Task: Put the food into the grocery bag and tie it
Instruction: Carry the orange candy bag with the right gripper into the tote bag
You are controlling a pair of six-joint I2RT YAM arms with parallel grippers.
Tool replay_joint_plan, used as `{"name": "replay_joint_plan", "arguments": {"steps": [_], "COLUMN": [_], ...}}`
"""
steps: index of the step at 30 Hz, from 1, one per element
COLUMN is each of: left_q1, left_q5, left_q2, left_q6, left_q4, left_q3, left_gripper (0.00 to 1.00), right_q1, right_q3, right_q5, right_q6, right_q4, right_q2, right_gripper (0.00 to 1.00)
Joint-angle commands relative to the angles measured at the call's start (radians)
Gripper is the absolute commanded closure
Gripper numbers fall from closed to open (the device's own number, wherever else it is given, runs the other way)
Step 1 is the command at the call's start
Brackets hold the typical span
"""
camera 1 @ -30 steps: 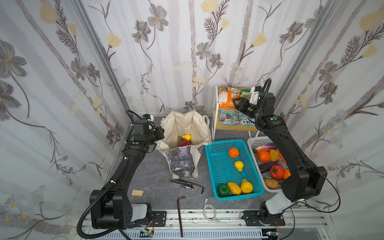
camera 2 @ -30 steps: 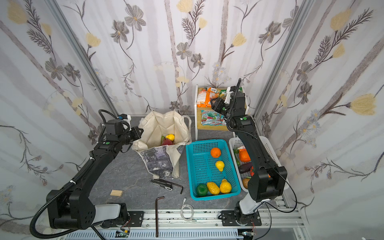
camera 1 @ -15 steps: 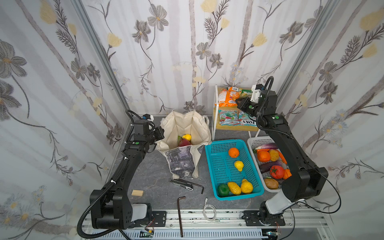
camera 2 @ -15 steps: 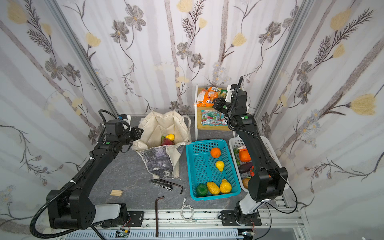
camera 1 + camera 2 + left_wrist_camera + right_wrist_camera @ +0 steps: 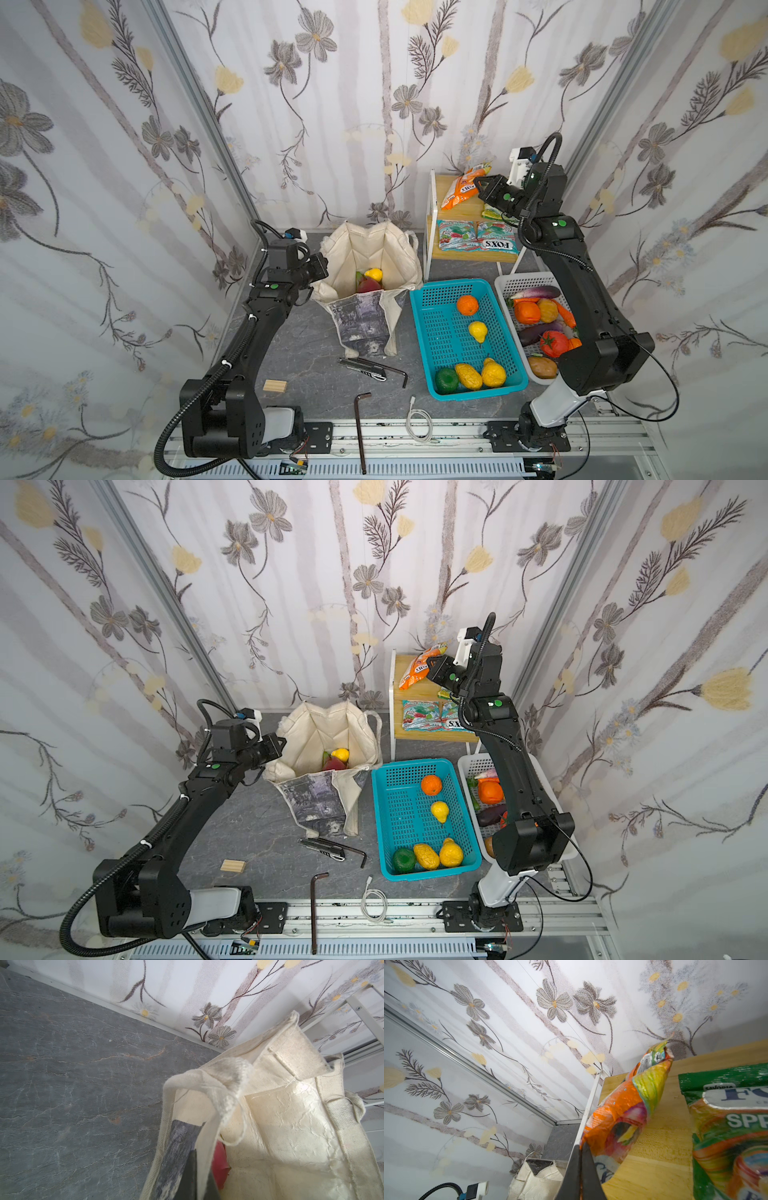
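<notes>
The orange packet (image 5: 461, 193) is clamped at its edge by the right gripper (image 5: 478, 183) above the shelf (image 5: 444, 185), and the bag (image 5: 365, 249), pinched at its rim by the left gripper (image 5: 322, 267), is found lower, toward the left arm's side.

Left arm reaches low and forward, its gripper (image 5: 323, 266) closed on the bag (image 5: 374, 249) rim. Right arm stretches high and forward, its gripper (image 5: 478, 183) pointing left, pinched shut on a packet (image 5: 461, 193) corner.
</notes>
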Motion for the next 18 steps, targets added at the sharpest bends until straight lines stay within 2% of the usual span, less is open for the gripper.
{"name": "replay_joint_plan", "arguments": {"steps": [1,12,18], "left_q1": [0.001,0.001,0.0], "left_q5": [-0.007,0.003,0.005], "left_q2": [-0.007,-0.013,-0.013], "left_q6": [0.014,0.012,0.009], "left_q4": [0.022,0.022,0.022], "left_q3": [-0.001,0.0,0.001], "left_gripper": [1.0,1.0,1.0], "right_q1": [-0.001,0.018,0.11], "right_q3": [0.039,0.14,0.167], "right_q5": [-0.025,-0.073,-0.074], "right_q6": [0.021,0.035,-0.02], "right_q4": [0.048,0.049,0.003], "right_q2": [-0.008,-0.024,-0.07], "right_gripper": [1.0,1.0,1.0]}}
